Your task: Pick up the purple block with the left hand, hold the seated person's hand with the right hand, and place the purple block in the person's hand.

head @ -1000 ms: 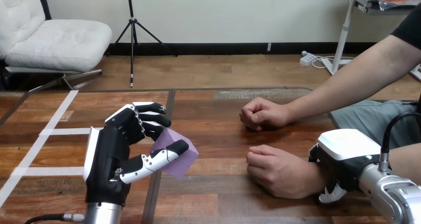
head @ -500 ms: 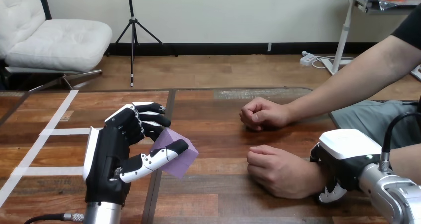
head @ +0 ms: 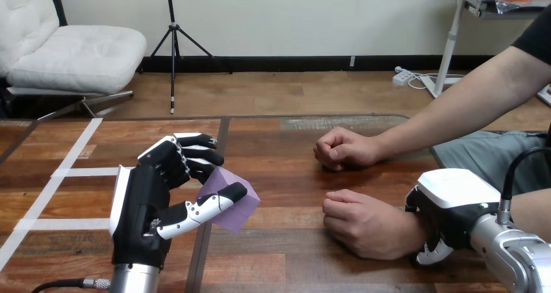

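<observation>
Head view: we see left hand (head: 140,207) gripping block (head: 234,207), fingers curled over top, thumb across front. Block tilted, left of centre over table (head: 286,176). Right hand (head: 449,205) clamps person's near wrist (head: 408,231), fingertip (head: 430,255) hooked round its near side. Near hand (head: 364,223) closed, resting on table; far hand (head: 344,149) fisted. Block well apart from both.

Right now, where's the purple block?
Head view, left side: purple block gripped in the left hand, well left of the person's nearer fist.
</observation>
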Robot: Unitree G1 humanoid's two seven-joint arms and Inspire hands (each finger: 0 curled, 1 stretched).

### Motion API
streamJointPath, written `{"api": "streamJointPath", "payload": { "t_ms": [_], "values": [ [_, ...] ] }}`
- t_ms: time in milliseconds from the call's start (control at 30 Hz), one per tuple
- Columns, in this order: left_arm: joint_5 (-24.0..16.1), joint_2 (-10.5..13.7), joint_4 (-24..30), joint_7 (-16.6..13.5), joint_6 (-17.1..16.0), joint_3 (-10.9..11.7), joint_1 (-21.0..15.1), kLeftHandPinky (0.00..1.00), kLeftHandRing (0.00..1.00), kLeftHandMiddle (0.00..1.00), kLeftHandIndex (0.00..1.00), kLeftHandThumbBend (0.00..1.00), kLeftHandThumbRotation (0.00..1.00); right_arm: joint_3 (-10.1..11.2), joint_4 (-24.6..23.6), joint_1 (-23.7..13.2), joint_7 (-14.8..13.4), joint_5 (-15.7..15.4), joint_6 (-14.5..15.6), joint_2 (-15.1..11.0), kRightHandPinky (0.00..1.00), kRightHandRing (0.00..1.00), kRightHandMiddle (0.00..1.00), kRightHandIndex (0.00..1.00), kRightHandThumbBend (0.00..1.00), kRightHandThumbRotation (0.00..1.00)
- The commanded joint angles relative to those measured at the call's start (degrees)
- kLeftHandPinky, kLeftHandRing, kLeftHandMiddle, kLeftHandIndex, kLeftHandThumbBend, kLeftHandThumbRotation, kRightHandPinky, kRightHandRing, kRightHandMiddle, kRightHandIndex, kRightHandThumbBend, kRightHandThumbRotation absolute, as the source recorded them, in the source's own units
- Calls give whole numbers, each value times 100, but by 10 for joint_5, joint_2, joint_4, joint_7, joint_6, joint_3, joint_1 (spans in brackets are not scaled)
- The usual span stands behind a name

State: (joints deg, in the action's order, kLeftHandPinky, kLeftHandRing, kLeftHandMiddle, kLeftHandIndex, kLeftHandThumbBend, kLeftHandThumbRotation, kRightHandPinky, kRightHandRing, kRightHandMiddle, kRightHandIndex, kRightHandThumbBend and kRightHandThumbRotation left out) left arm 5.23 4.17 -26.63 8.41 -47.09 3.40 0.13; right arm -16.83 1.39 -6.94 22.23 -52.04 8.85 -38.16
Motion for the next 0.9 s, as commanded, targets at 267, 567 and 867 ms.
{"api": "streamJointPath", "payload": {
  "t_ms": [267,567,867],
  "values": [
    [5,0,26,1,-3,4,-23,36,42,51,56,82,11,4,-24,17,27,20,18,3,40,48,54,53,72,0],
    [19,-3,24,14,1,0,-24,36,42,51,55,82,11,19,-60,24,32,21,26,0,36,44,52,53,71,0],
    [18,-6,24,20,2,-4,-25,36,43,51,56,82,11,40,-101,36,27,29,23,-5,33,42,50,50,72,0]
  ]
}}
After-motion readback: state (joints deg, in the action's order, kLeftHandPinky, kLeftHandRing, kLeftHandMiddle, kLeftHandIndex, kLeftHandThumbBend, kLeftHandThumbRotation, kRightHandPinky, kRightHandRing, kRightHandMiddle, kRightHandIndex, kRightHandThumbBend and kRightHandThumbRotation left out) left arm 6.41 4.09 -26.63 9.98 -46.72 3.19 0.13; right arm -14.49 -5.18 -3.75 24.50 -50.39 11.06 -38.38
